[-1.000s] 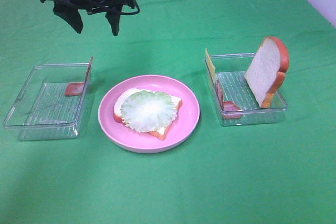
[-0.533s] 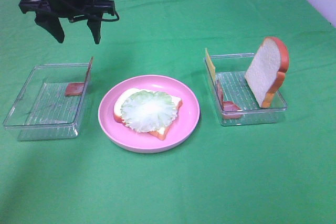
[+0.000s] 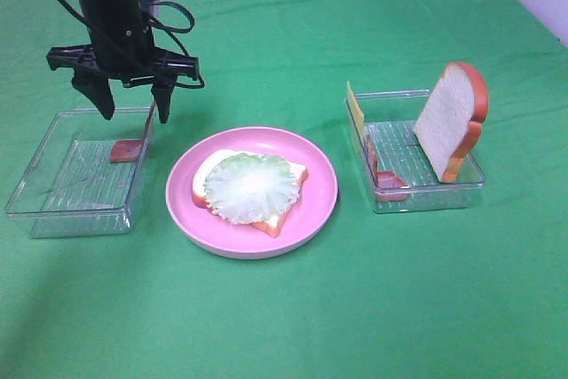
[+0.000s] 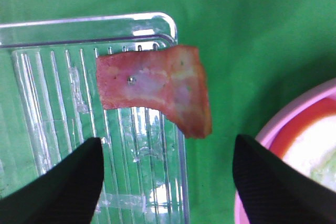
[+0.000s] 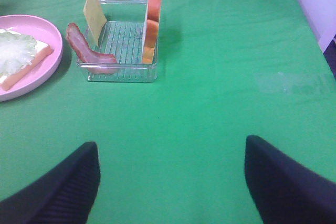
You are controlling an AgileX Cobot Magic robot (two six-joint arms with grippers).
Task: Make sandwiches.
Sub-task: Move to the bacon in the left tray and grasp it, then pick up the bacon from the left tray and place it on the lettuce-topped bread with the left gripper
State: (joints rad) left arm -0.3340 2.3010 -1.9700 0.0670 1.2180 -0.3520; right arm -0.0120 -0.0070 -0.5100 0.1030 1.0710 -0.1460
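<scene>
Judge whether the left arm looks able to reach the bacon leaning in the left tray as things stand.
Probably yes. The left end effector hangs open just above the bacon, with nothing over the strip. The bacon leans on the tray wall, which may crowd one jaw.

Black left arm [image 3: 111,6] with looping black cables [image 3: 191,19] and tapered jaws.

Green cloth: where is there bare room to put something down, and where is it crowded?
Bare green cloth runs in front of the pink plate and both trays, and behind the plate. A narrow strip separates plate and right tray. Crowded: the left tray, where the left gripper hangs open over the bacon.
</scene>
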